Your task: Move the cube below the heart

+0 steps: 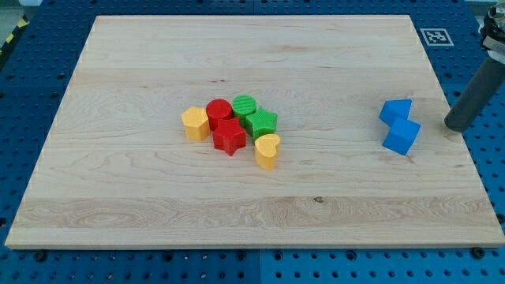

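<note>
A blue cube (402, 136) lies at the view's right side of the wooden board (158, 205). A second blue block (395, 111) touches it just above. A yellow heart (267, 150) sits near the board's middle, at the lower right of a cluster of blocks. My tip (452, 127) is at the board's right edge, to the right of the blue cube and slightly above it, with a small gap between them.
The cluster holds a yellow hexagon (195, 123), a red cylinder (218, 111), a red star (229, 137), a green cylinder (245, 105) and a green star (261, 122). A marker tag (436, 36) lies beyond the board's top right corner.
</note>
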